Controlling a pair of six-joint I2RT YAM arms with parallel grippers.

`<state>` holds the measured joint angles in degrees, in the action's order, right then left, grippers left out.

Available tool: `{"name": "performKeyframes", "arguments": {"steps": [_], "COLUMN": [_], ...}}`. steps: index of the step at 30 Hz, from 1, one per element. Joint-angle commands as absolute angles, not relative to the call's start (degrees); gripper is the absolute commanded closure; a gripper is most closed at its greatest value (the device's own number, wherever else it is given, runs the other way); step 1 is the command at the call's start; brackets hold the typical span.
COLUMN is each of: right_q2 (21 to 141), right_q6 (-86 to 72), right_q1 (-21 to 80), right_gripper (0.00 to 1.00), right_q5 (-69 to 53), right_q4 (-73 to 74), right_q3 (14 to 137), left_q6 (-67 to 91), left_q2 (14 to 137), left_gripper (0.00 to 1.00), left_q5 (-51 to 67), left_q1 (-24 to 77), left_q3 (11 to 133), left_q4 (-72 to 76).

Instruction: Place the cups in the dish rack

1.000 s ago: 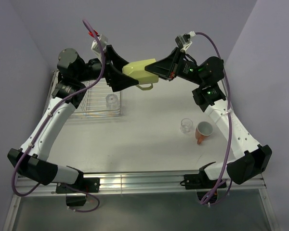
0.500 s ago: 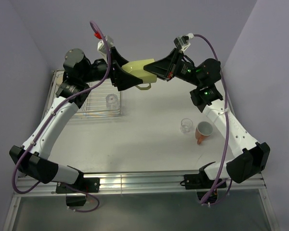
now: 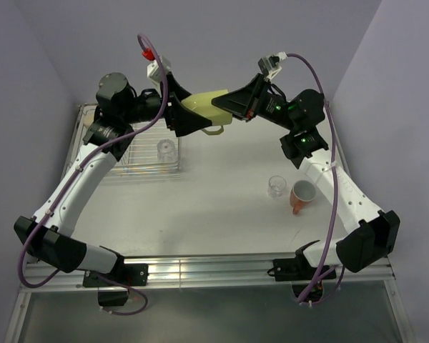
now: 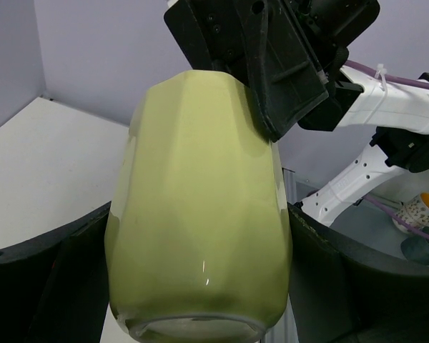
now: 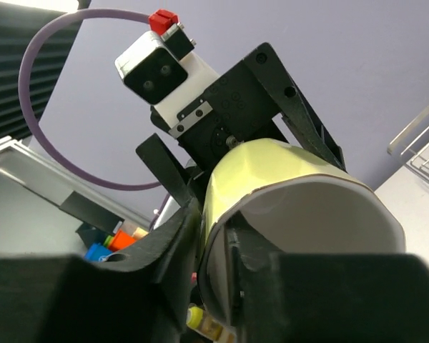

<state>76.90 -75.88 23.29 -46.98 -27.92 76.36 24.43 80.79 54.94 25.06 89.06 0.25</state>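
The pale yellow-green mug [image 3: 209,103] hangs in the air above the table's back, between both grippers. My right gripper [image 3: 227,107] is shut on its rim, one finger inside and one outside [image 5: 213,229]. My left gripper [image 3: 191,116] holds the mug's base end, a finger touching each side [image 4: 200,214]. The mug fills the left wrist view [image 4: 200,179] and shows in the right wrist view [image 5: 272,168]. The dish rack [image 3: 129,146] lies at the left with a clear glass [image 3: 167,148] in it. A second clear glass [image 3: 276,186] and the orange-salmon mug [image 3: 302,194] stand at the right. The brown cup is out of view.
Purple walls close in the back and both sides. A metal rail [image 3: 200,270] runs along the table's near edge between the arm bases. The glass and orange mug stand close together beside the right arm.
The left arm has shifted slightly right, and its gripper has closed in round the mug's base. The mug and right gripper stayed about where they were.
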Motion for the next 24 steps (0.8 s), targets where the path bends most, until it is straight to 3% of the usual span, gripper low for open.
{"name": "performKeyframes", "arguments": {"steps": [1,9,24], "right_q2": [75.0,73.9,68.8], "right_q6": [-71.9,-70.1,-64.2], "right_q1": [24.2,22.9,18.8], "right_gripper": [0.69,0.57,0.55], "right_q5": [-43.6,-42.9,-39.4], "right_q4": [-28.0,-24.8,-16.7], "right_q3": [77.0,76.0,72.4], "left_q6": [22.0,21.7,24.3], "left_q2": [77.6,76.7,75.0], "left_gripper": [1.00,1.00,1.00], "left_q5": [53.9,53.9,57.7], "left_q1": [25.7,24.2,16.2], "left_q3": [90.8,91.1,89.6], "left_q4": [1.8,1.0,2.4]}}
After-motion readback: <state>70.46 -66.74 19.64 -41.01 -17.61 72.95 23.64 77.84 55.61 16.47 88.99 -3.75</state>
